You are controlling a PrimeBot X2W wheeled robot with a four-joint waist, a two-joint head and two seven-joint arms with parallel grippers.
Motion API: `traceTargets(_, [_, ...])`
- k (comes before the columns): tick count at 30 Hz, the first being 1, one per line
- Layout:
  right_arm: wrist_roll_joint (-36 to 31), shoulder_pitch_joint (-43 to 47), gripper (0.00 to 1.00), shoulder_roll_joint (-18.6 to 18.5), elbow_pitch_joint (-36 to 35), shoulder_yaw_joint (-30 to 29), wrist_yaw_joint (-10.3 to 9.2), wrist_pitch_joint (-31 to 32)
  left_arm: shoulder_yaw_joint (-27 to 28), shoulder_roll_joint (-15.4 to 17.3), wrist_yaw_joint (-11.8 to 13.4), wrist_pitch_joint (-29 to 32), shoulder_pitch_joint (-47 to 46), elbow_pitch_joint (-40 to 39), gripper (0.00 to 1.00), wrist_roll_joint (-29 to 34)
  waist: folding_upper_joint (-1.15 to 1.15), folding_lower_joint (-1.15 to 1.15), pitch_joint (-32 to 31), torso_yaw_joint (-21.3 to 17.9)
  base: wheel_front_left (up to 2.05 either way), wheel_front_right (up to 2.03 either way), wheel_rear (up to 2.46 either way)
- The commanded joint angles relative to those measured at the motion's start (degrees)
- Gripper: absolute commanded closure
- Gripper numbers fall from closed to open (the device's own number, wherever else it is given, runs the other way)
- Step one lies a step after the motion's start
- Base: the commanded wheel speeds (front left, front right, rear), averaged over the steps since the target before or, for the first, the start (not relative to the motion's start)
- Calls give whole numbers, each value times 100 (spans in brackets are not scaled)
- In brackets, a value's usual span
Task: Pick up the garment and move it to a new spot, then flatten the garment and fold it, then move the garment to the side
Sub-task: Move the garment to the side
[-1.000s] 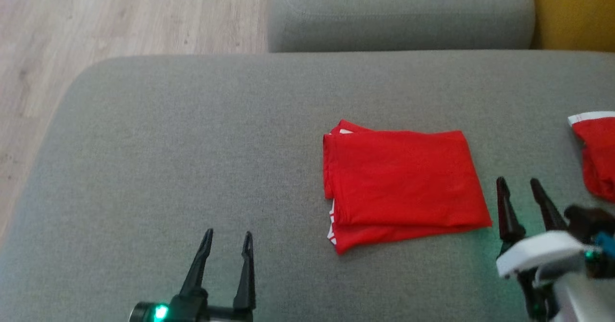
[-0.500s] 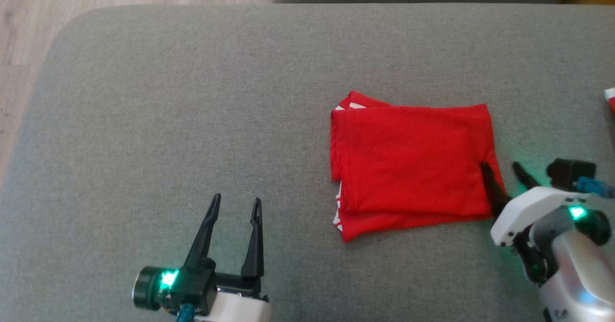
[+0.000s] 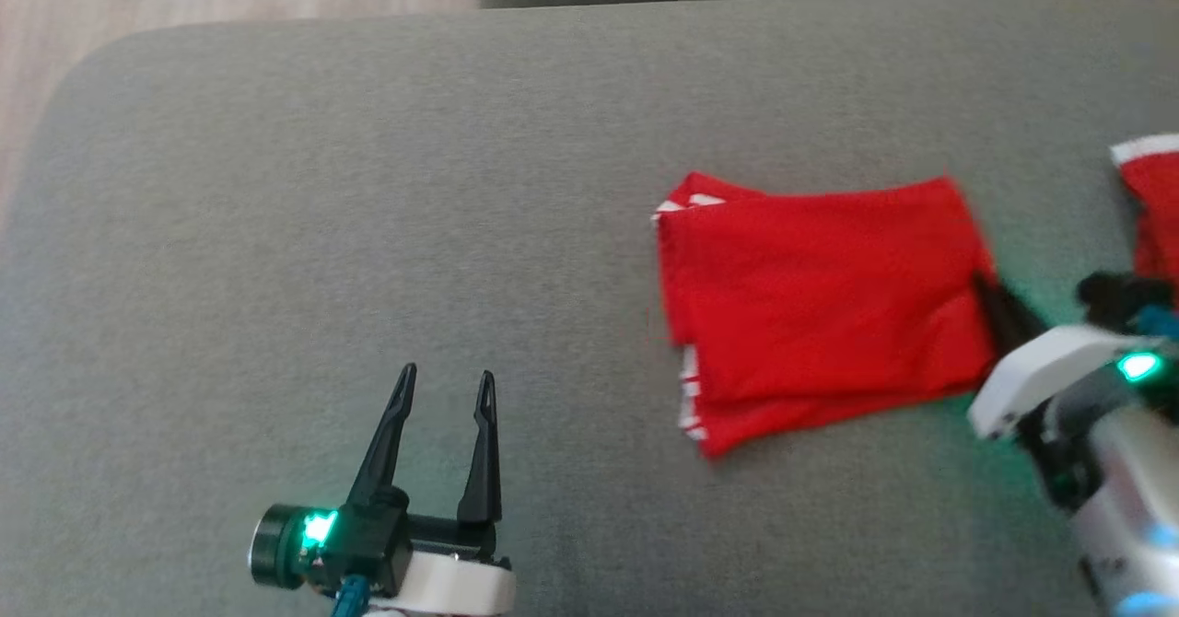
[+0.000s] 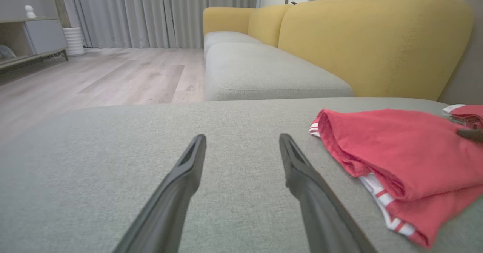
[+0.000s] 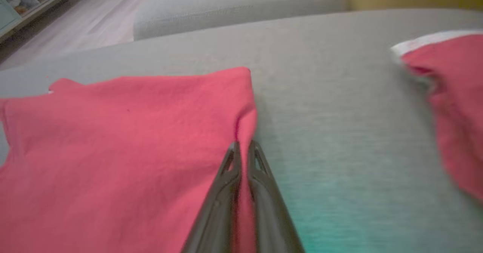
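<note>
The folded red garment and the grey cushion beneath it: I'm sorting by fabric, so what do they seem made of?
The red garment: likely thin knit, cotton or synthetic; matte, soft drooping folds, white striped trim. The grey cushion: woven upholstery, matte; fine heathered weave shows in the left wrist view.

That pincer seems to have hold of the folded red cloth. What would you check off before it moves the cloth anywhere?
1. Right pincer shut on the right edge of the folded garment: ok.
2. Grip takes in every folded layer: cannot tell; the lower layers are hidden at the pinch.
3. Fold is tidy: ok; the layers lie stacked, with a striped hem peeking out on the left.
4. Left pincer open and apart from the cloth: ok.
5. Room to the right: not ok; a second red garment lies there on the cushion.
</note>
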Motion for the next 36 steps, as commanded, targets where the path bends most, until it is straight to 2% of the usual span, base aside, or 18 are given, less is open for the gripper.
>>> traceTargets(1, [-93,-299,100,-352,-275,-21,39,-86,195,-36,8,-29,-122,-182,0,-20,0,0,78,-261,0,0,0])
traceTargets(8, [-313,-688,100,-1090,-653,-290,39,179,86,-36,-39,-29,-361,-191,0,161,0,0,294,-766,0,0,0])
traceTargets(16, [-635,-916,100,-1731,-1089,-690,39,565,19,-36,-27,-29,-565,-211,0,244,0,0,489,-1015,0,0,0])
traceTargets(29, [-927,-1099,100,-2341,-1584,-1646,39,1082,-17,-36,-23,-29,-727,-219,0,281,0,0,707,-932,0,0,0])
traceTargets(33, [-1018,-1051,100,-2424,-1610,-1889,39,1224,-2,-36,-19,-29,-740,-210,0,269,0,0,718,-890,0,0,0])
traceTargets(34, [-1047,-1027,93,-2426,-1597,-1961,39,1274,-5,-36,-21,-29,-744,-205,0,264,0,0,711,-877,0,0,0])
traceTargets(35, [-1096,-993,61,-2424,-1583,-2026,39,1326,-8,-36,-22,-29,-745,-196,0,255,0,0,698,-865,0,0,0])
traceTargets(36, [-1163,-958,0,-2413,-1564,-2092,39,1381,-11,-36,-21,-29,-746,-187,0,244,0,0,681,-853,0,0,0])
